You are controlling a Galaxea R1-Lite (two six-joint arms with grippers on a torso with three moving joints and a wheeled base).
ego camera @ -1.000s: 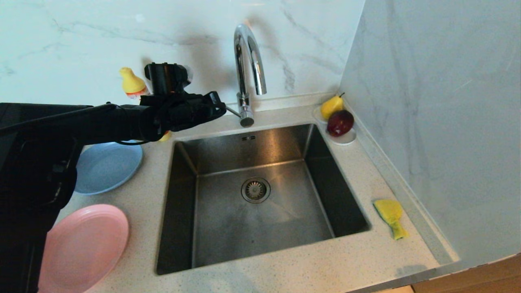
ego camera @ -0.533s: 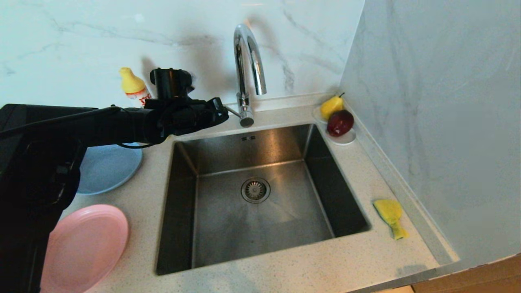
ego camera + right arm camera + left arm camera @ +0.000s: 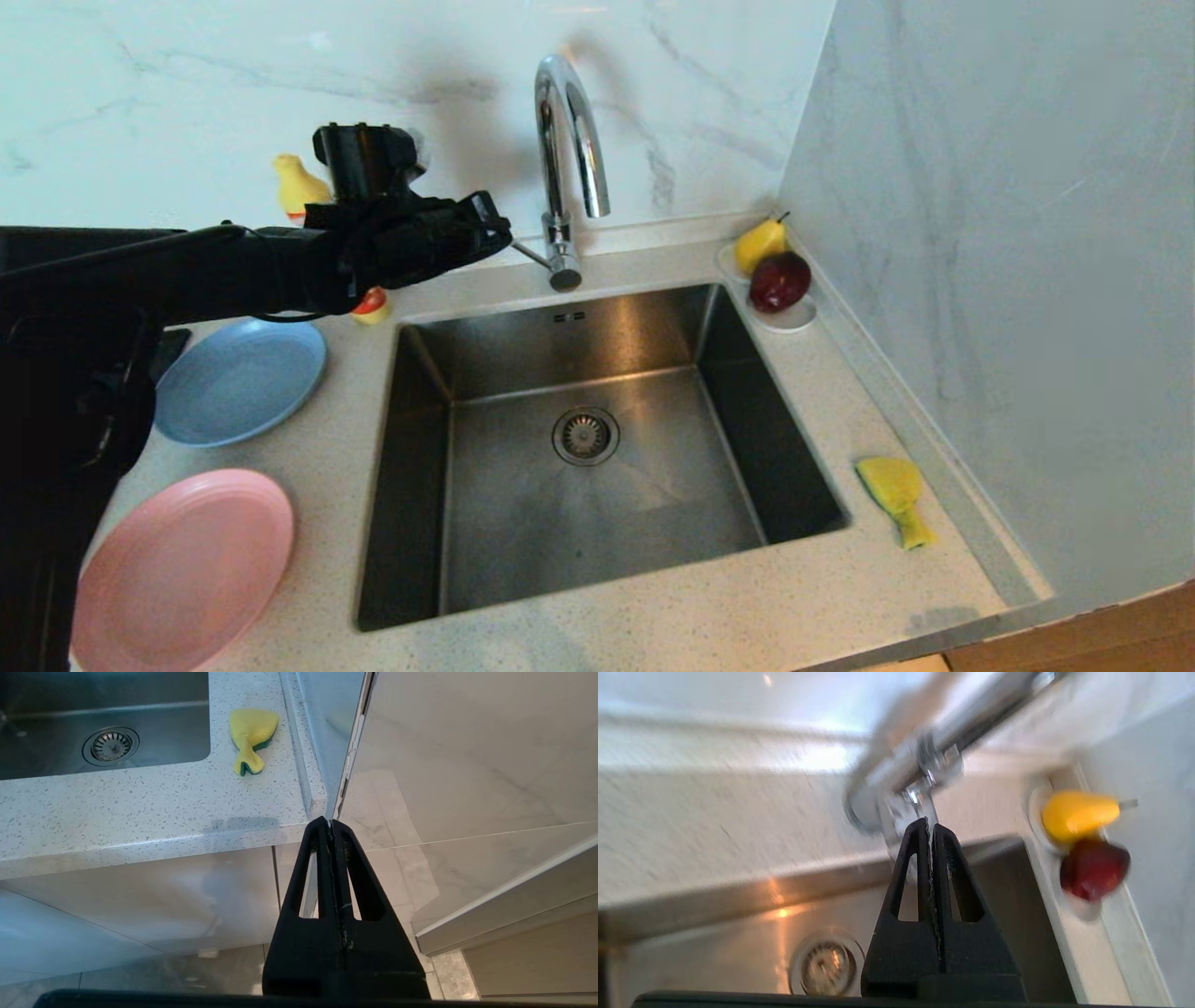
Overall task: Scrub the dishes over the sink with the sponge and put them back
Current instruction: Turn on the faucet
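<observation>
The steel sink (image 3: 523,523) is set in the speckled counter, with the chrome tap (image 3: 565,140) behind it. A blue plate (image 3: 238,378) and a pink plate (image 3: 187,560) lie on the counter to its left. The bent yellow-green sponge (image 3: 896,495) lies on the counter to the sink's right. My left gripper (image 3: 504,235) is shut and empty, raised over the sink's back left corner, its tip just short of the tap's thin lever (image 3: 527,252). In the left wrist view the shut left gripper (image 3: 930,823) points at the tap's base (image 3: 924,751). My right gripper (image 3: 331,822) is held shut above the level of the counter, just off its front right corner, near the sponge (image 3: 251,737).
A yellow-capped bottle (image 3: 299,187) stands behind my left arm. A pear (image 3: 761,245) and a dark red fruit (image 3: 780,280) rest on a white saucer (image 3: 794,322) at the back right corner. A marble wall (image 3: 980,280) closes off the right side.
The left arm dipped slightly toward the tap lever, then lifted and drew a little left, uncovering more of the blue plate. Both grippers stay shut.
</observation>
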